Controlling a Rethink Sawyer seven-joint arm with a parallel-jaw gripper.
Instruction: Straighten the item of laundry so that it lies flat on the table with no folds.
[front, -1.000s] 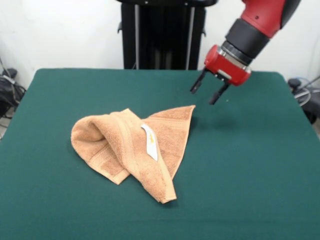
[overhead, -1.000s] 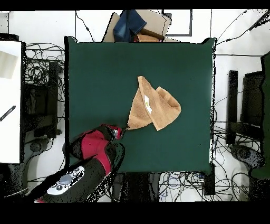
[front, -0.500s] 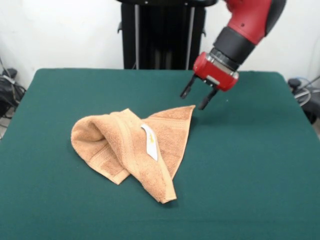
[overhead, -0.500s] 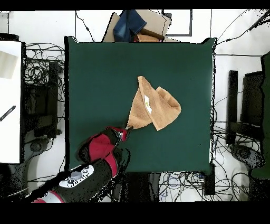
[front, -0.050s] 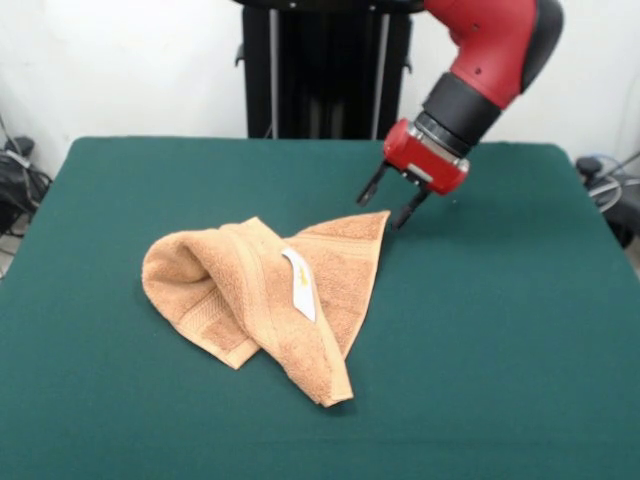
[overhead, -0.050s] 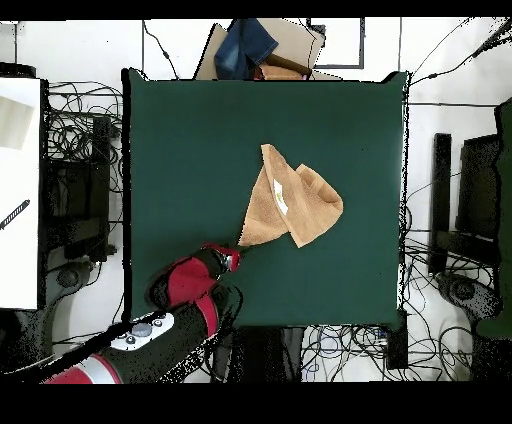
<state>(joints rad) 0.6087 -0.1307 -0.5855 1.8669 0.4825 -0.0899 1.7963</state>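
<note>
Towel (front, -0.050s: 262, 300) mid-table (front, -0.050s: 500, 340); fingers (front, -0.050s: 367, 188) above its far corner.

We see an orange-tan towel (front, -0.050s: 262, 298) with a looped terry texture and a woven band of the same colour near one end, and a small white label (front, -0.050s: 299, 283) on it. Under it the worktop (front, -0.050s: 500, 330) is a plain dark green with no pattern. The gripper (front, -0.050s: 388, 204) has black fingers on a bright red body, and the arm (front, -0.050s: 487, 60) behind it is red with a black section.
</note>
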